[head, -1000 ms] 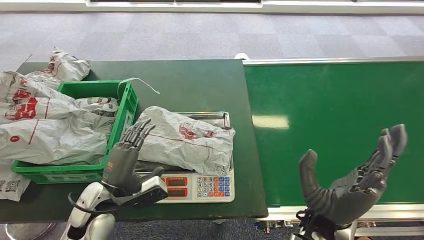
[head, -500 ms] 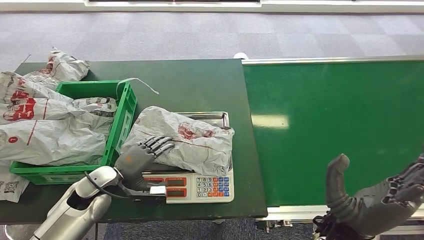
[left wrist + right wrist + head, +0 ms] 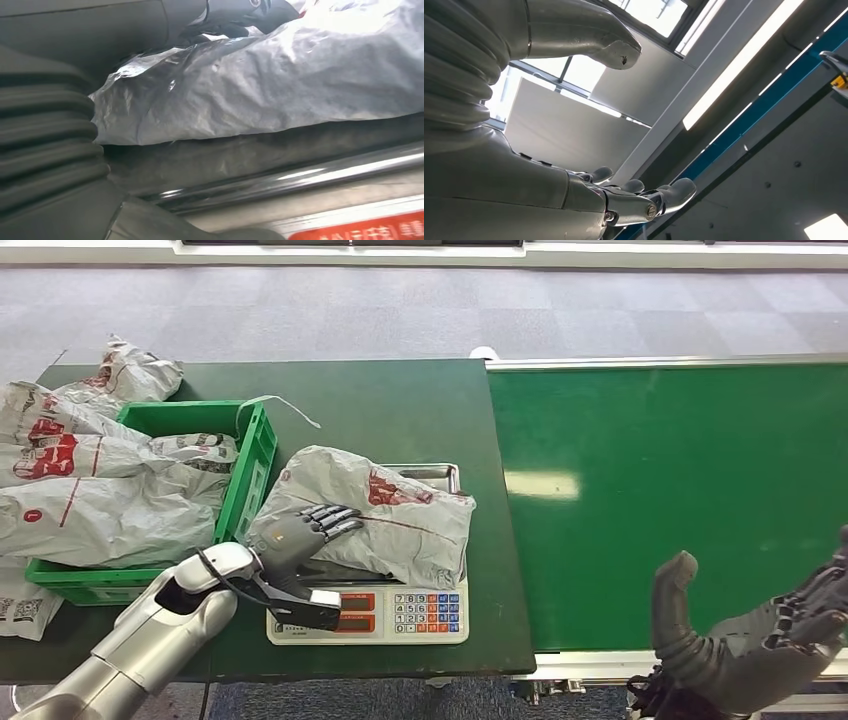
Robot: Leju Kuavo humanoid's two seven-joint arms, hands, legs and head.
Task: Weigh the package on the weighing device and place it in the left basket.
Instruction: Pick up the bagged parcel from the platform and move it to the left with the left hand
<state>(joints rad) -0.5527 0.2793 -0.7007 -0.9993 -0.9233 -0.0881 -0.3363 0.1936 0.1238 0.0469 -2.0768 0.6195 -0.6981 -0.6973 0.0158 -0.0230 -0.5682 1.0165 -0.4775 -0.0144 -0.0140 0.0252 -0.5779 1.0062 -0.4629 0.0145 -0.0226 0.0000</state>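
A crumpled grey package [image 3: 395, 515] with red print lies on the steel tray [image 3: 442, 475] of the weighing scale [image 3: 425, 612]. My left hand [image 3: 295, 533] is at the package's near-left edge, fingers [image 3: 330, 518] lying over the top. In the left wrist view the grey package [image 3: 280, 85] sits just above the tray's rim [image 3: 300, 175], with dark fingers [image 3: 235, 15] over it. The green basket [image 3: 250, 455] stands left of the scale, holding several similar packages. My right hand [image 3: 760, 640] hovers palm-up and open at the lower right, and its spread fingers [image 3: 644, 200] point toward the ceiling.
More grey packages [image 3: 120, 375] spill over the basket's far and left sides onto the dark green table [image 3: 400, 400]. A green conveyor belt [image 3: 680, 470] runs along the right. A white strap [image 3: 285, 405] lies behind the basket.
My left hand has moved down onto the package's left edge, and the package has shifted a little. The right hand moved to the right a second ago and has since stayed put.
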